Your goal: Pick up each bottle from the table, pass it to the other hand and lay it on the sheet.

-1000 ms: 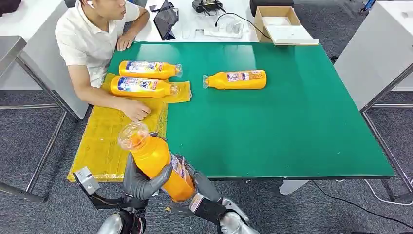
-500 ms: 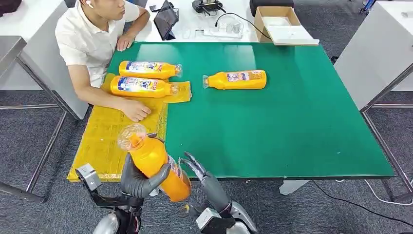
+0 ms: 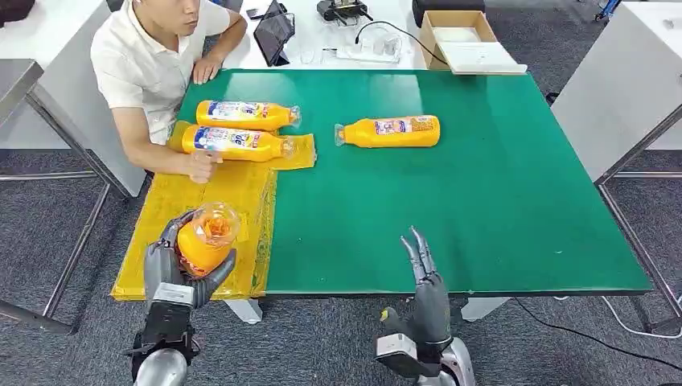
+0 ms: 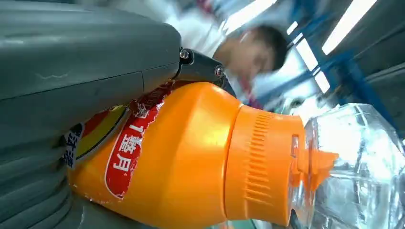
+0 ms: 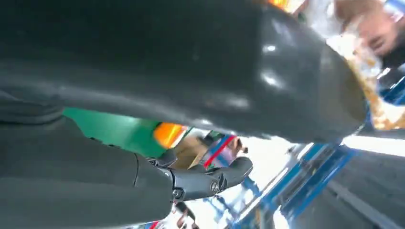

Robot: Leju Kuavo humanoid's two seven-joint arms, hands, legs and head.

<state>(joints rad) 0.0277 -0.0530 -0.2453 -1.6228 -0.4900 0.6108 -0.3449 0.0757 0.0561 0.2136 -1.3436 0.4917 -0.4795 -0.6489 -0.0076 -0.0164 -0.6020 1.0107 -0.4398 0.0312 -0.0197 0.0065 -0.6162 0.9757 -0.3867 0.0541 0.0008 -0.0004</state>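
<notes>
A green-topped table [image 3: 482, 201] fills the middle of the frame over grey carpet [image 3: 48, 233]. White desks [image 3: 48, 48] stand at upper left and upper right, and an open cardboard box [image 3: 462, 36] sits top centre.

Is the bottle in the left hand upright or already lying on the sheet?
Upright, not laid down: the left hand grips the bottle with its clear cap pointing up at the camera, above the yellow sheet.

bottle [image 4: 191, 157]: glossy orange plastic, ribbed cap | sheet [image 3: 173, 225]: yellow, crinkled | table [image 3: 482, 201]: smooth green top
</notes>
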